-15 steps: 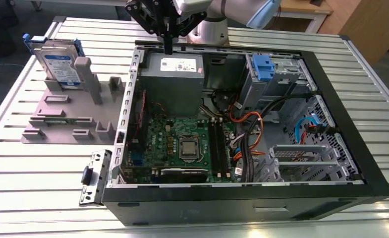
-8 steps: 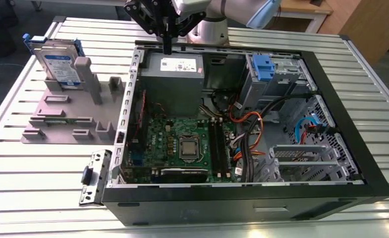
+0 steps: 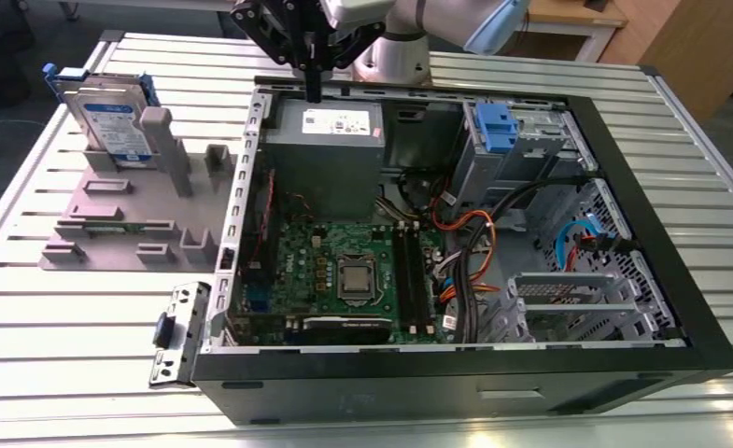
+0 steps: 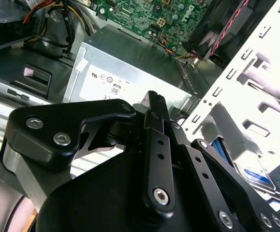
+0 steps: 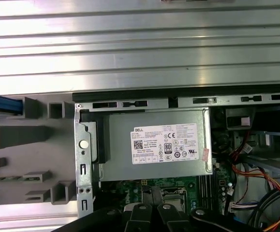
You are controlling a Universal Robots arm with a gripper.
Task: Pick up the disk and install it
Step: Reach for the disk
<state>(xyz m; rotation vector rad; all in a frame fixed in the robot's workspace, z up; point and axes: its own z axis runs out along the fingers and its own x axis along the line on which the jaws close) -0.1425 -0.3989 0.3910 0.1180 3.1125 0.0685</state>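
Your pale grey jointed arm (image 3: 398, 37) holds its black metal two-finger gripper (image 3: 313, 86) pointing straight down, fingers (image 4: 155, 102) pressed together on nothing.

Computer case (image 3: 466, 378) — power supply (image 3: 326, 149) inside

Gripper (image 3: 313, 93): power supply (image 3: 329, 140) right beneath, case wall (image 3: 244, 187) just beside, cables (image 3: 466, 271) crowd the interior; worktop (image 3: 42, 373) open around the grey fixture (image 3: 105, 233).

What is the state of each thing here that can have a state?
computer case: lying on its side, open, insides exposed.
disk: standing upright in the grey holder, outside the computer case, not gripped.
gripper: shut, empty, above the power supply.
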